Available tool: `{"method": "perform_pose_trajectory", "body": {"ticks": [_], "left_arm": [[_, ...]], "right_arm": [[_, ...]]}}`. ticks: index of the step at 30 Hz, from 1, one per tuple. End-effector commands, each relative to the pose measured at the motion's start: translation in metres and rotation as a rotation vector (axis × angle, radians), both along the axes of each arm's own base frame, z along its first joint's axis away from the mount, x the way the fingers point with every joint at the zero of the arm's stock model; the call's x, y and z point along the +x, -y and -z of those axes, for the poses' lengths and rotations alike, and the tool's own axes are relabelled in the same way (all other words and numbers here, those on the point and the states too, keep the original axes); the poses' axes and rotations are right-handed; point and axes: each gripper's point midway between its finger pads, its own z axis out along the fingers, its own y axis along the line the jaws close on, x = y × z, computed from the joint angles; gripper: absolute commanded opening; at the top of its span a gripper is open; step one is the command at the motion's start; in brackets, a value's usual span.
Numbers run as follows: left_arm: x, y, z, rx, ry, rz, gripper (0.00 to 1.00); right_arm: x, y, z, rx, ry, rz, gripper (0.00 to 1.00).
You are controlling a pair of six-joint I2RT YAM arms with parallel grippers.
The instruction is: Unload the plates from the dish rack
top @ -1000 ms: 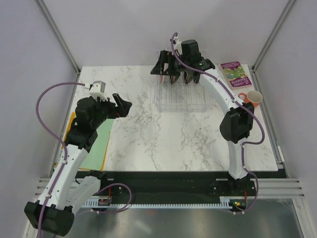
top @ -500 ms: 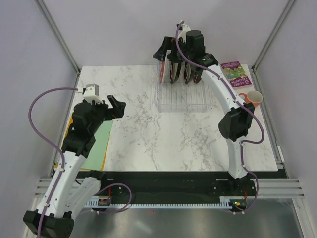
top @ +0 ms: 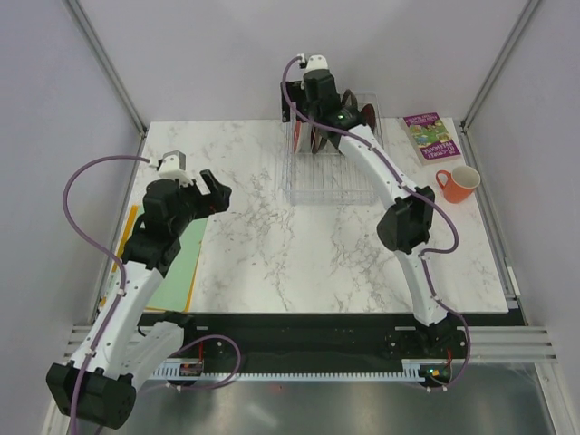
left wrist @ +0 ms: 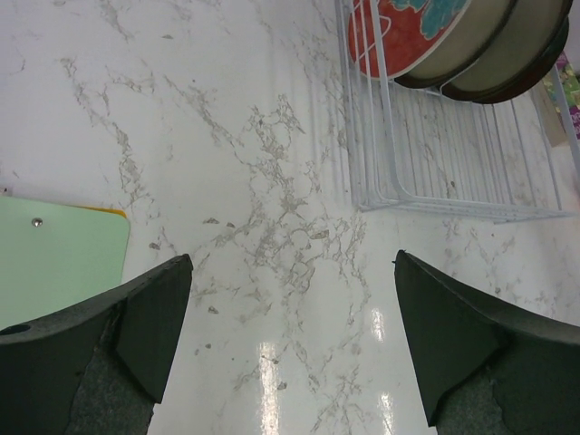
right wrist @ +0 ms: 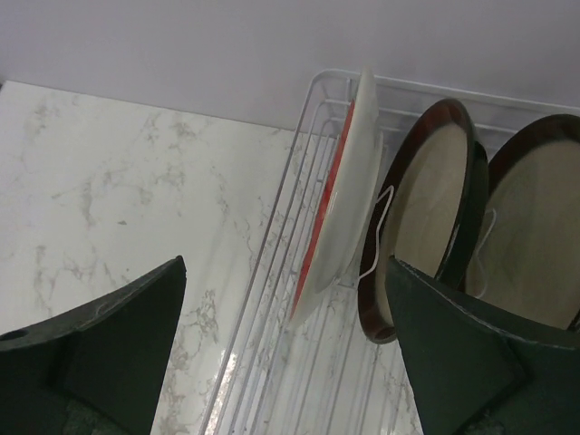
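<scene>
Left, right jaws spread, empty; right by plates in dish rack; book title illegible.

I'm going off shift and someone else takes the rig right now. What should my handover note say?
Left gripper: open, empty, over bare table beside the green mat, apart from the rack.
Right gripper: open, empty, hovering over the plates at the rack's far end.
Plates: at least three stand on edge in the far slots of the rack.
Done: no plate is out yet.
Left: lift out every plate and set it on the table.
</scene>
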Motion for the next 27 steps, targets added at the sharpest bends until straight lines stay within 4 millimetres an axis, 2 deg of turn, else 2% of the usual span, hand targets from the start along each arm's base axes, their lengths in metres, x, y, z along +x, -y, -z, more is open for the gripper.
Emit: {"method": "perform_pose_trajectory", "body": {"ticks": [1, 7, 11, 14, 18, 19, 24, 25, 27], "left_arm": [[0.011, -0.002, -0.007, -0.04, -0.001, -0.049, 1.0], [0.024, -0.001, 0.007, -0.016, -0.049, -0.055, 1.0], [0.03, -0.002, 0.013, -0.004, -0.06, -0.067, 1.0], [0.034, -0.003, 0.016, 0.008, -0.064, -0.069, 1.0], [0.039, -0.003, 0.024, 0.023, -0.084, -0.067, 1.0], [0.041, -0.002, 0.027, 0.028, -0.093, -0.066, 1.0], [0.046, 0.0, 0.036, 0.042, -0.115, -0.056, 0.98], [0.047, 0.001, 0.036, 0.039, -0.114, -0.051, 0.96], [0.048, 0.001, 0.038, 0.038, -0.12, -0.05, 0.95]], "right_arm": [[0.019, 0.012, 0.023, -0.14, 0.037, 0.114, 0.98], [0.035, 0.024, 0.035, -0.194, 0.077, 0.209, 0.98], [0.043, 0.02, 0.042, -0.206, 0.101, 0.21, 0.98], [0.05, 0.015, 0.052, -0.205, 0.113, 0.199, 0.9], [0.061, 0.015, 0.062, -0.173, 0.121, 0.2, 0.86], [0.063, 0.014, 0.062, -0.159, 0.128, 0.193, 0.83], [0.07, 0.01, 0.069, -0.13, 0.132, 0.175, 0.5], [0.071, 0.011, 0.067, -0.126, 0.141, 0.179, 0.37], [0.072, 0.011, 0.065, -0.128, 0.149, 0.179, 0.27]]}}
